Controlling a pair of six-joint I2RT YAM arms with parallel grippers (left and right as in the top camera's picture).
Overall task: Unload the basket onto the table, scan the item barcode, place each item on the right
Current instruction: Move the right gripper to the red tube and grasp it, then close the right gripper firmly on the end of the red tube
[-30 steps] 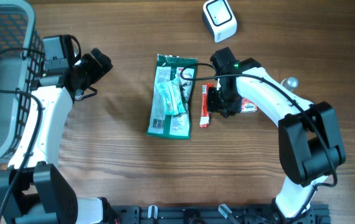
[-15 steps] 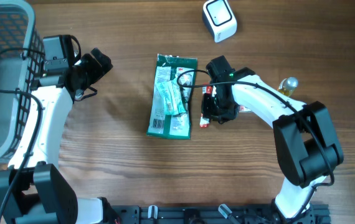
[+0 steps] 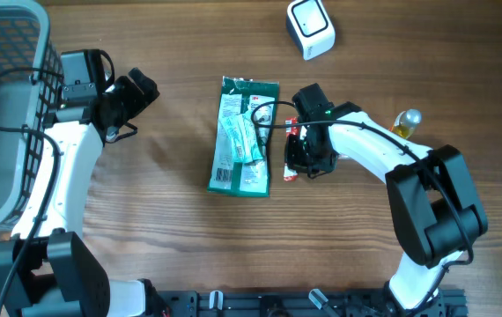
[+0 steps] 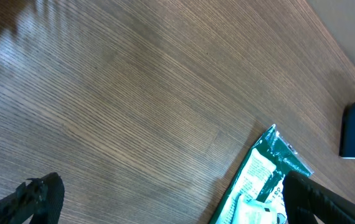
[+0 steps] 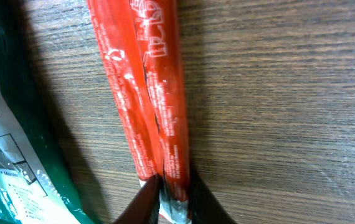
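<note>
A red stick packet lies on the wooden table just right of a green pouch. My right gripper is down over it, and in the right wrist view its jaws pinch the near end of the red stick packet, with the green pouch at the left edge. A white barcode scanner stands at the back of the table. My left gripper hovers at the left, open and holding nothing; the green pouch shows beside its right finger.
A grey wire basket fills the far left. A small yellowish bottle with a silver cap lies behind the right arm. Bare wood surrounds the pouch.
My right gripper has shifted slightly left and closed its jaws on the red stick packet, which still sits beside the green pouch. The left arm has not moved.
</note>
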